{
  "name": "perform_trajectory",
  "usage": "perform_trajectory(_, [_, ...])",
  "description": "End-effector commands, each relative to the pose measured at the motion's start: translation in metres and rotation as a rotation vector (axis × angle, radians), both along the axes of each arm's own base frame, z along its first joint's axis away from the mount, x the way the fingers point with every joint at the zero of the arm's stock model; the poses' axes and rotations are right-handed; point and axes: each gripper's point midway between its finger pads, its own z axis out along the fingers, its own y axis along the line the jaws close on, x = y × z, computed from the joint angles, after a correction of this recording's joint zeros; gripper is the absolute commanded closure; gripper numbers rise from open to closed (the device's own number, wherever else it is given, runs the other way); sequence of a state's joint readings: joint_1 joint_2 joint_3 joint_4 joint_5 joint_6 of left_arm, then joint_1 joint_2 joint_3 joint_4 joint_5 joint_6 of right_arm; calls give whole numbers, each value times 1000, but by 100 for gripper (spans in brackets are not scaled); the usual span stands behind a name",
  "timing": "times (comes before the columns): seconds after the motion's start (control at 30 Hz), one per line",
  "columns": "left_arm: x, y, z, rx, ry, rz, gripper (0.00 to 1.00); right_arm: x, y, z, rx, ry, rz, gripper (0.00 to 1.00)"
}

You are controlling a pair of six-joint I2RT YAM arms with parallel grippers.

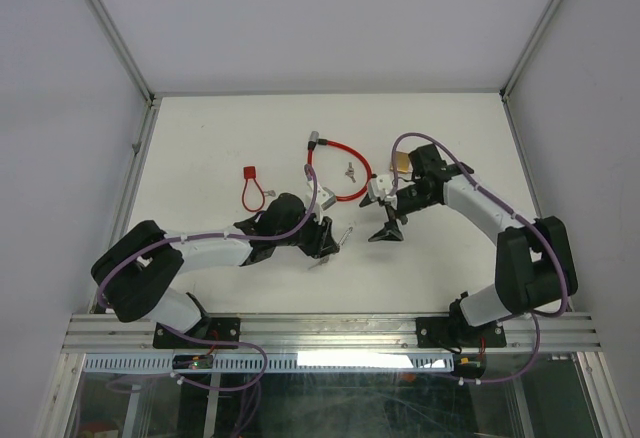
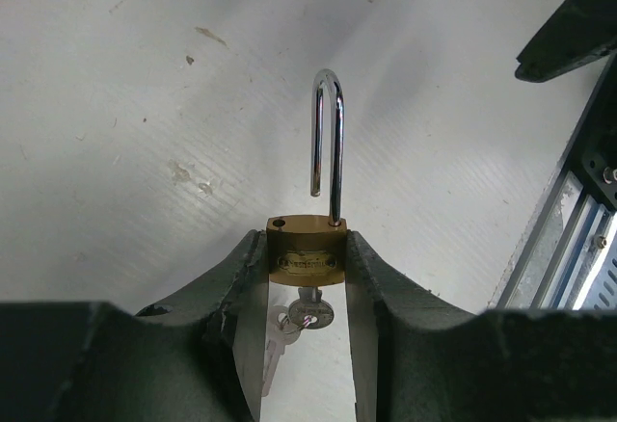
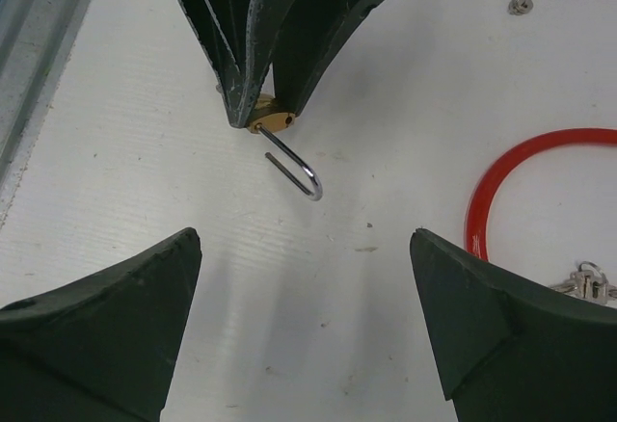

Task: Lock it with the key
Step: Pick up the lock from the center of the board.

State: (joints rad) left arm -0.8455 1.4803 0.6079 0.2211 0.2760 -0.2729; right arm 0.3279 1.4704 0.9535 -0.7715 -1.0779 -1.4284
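Plainly, the white surface [image 1: 200,138] carries everything, and the two arms meet near its middle. The left hand [image 2: 307,249] is closed on the padlock [image 2: 307,258], its fingers pressing the two sides of the brass body. That puts the lock at the centre of the left wrist view and near the top centre of the right wrist view. The right hand [image 3: 304,244] stands wide open and holds nothing, pointing at the lock from just beside it. A red cable [image 3: 470,212] lies at the right of that view, apart from both hands.

The shackle [image 2: 333,123] stands raised and open. Its free end hangs above the body but seems turned off line from its hole at the upper left of the brass. The key [image 2: 313,314] sits in the underside, low between the left fingers, with a second key hanging from it.

The risks, as I judge them:
- A push on the shackle may land on the brass beside the hole.
- The same push could slide the body down through the side grip.
- The key is boxed in, so the right fingers may knock the left hand or catch the hanging key.
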Motion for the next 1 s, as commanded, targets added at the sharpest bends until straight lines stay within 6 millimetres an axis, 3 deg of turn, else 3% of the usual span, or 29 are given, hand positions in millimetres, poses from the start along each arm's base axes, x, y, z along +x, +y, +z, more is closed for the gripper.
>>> perform_trajectory(0.0, [0, -15, 17, -71, -72, -68, 91, 19, 16, 19, 66, -114, 42, 8])
perform_trajectory(0.2, [-2, -15, 17, -73, -79, -86, 91, 21, 31, 0, 23, -128, 86, 11])
perform_trajectory(0.7, [-6, -16, 27, -106, -109, -117, 91, -3, 36, -23, -28, -53, 247, 51])
perform_trajectory(0.97, [-6, -16, 30, -113, -116, -120, 91, -5, 41, -28, -40, -41, 255, 62])
